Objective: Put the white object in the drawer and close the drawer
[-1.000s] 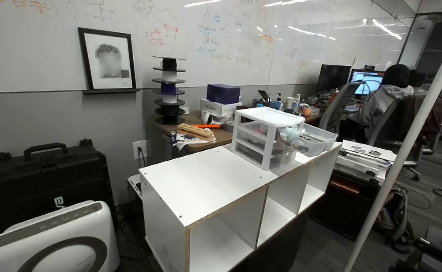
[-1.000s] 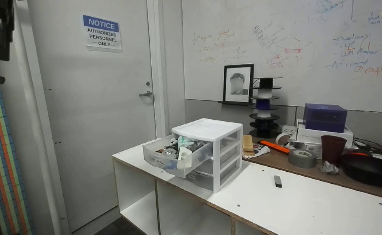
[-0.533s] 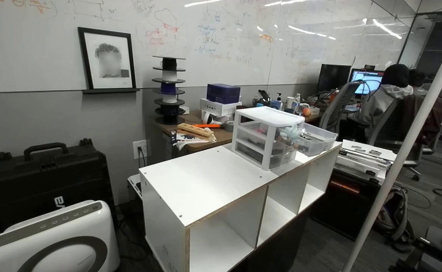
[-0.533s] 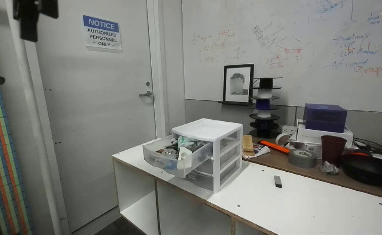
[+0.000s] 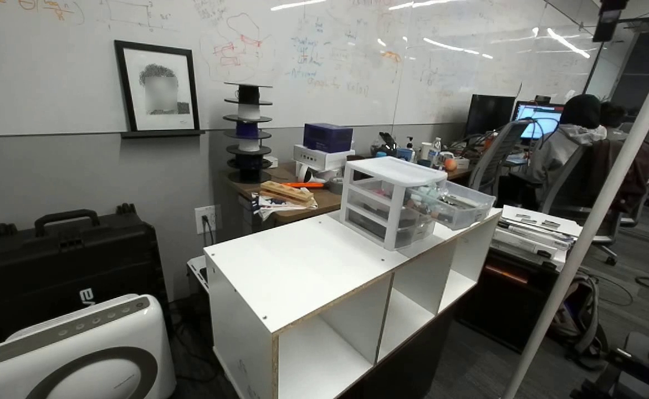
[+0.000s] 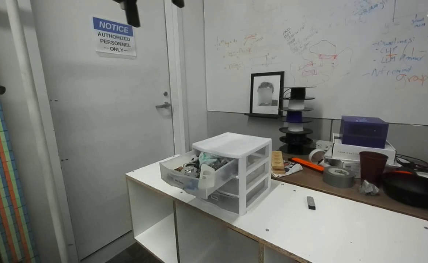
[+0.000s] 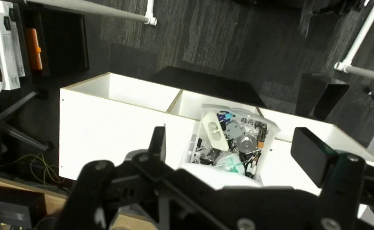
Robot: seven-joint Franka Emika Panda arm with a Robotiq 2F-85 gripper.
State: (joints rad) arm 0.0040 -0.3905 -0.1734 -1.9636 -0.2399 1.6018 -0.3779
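1. Office corner: a grey door (image 6: 108, 120) and a whiteboard (image 6: 235, 25) scribbled over in marker form the backdrop.
2. White object (image 7: 215, 131): inside the pulled-out drawer (image 6: 170, 176), along one side wall, one end near the front (more cream than white, with rounded ends).
3. Around it, same drawer: a clear plastic bag with teal print (image 7: 232, 163), a clear round disc (image 7: 246, 143) and a jumble of small parts (image 7: 262, 132).
4. Claw (image 7: 234, 148): released, its fingers (image 7: 157, 143) spread wide; the wrist view looks down past them onto the drawer, and in an exterior view the fingertips (image 6: 132, 16) show at the top edge, well above the drawer.
5. White-framed drawer unit (image 6: 242, 186): its top drawer is the open one; more translucent drawers (image 6: 224, 201) sit beneath.
6. White open-fronted shelf cabinet (image 6: 345, 226): carries the unit, plus a small dark bar (image 6: 311, 202) lying well apart from it.
7. Brown table (image 6: 310, 177) behind: a stack of spools (image 6: 295, 117), a roll of grey duct tape (image 6: 339, 178), a dark red cup (image 6: 373, 168), a black pan (image 6: 415, 190), and a purple box (image 6: 364, 131) on a white box (image 6: 363, 155).
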